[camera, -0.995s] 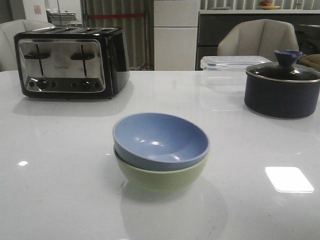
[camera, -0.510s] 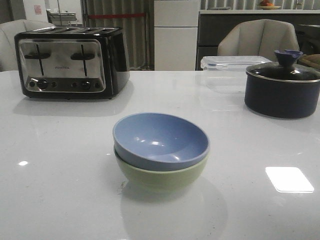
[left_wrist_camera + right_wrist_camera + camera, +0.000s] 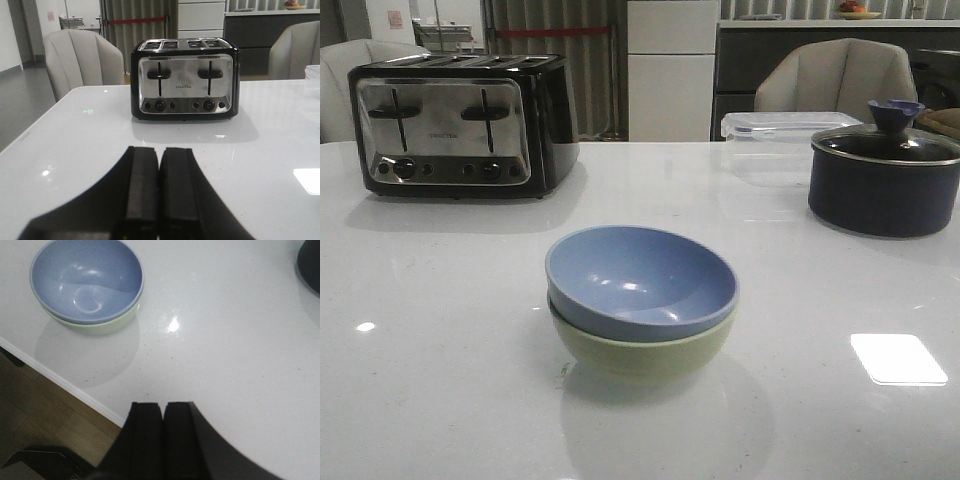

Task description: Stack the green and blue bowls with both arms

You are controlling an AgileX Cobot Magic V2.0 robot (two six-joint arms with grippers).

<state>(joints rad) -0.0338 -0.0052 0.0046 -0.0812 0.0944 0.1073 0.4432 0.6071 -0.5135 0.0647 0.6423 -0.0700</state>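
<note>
The dusty blue bowl (image 3: 640,280) sits nested inside the pale green bowl (image 3: 640,352) at the middle of the white table, near its front. Both also show in the right wrist view, the blue bowl (image 3: 86,280) over the green bowl (image 3: 97,326). My left gripper (image 3: 159,150) is shut and empty, low over the table and facing the toaster. My right gripper (image 3: 163,405) is shut and empty, above the table's front edge, well apart from the bowls. Neither gripper shows in the front view.
A black and chrome toaster (image 3: 460,125) stands at the back left and shows in the left wrist view (image 3: 185,79). A dark lidded pot (image 3: 885,175) and a clear plastic box (image 3: 780,135) stand at the back right. Chairs stand behind the table.
</note>
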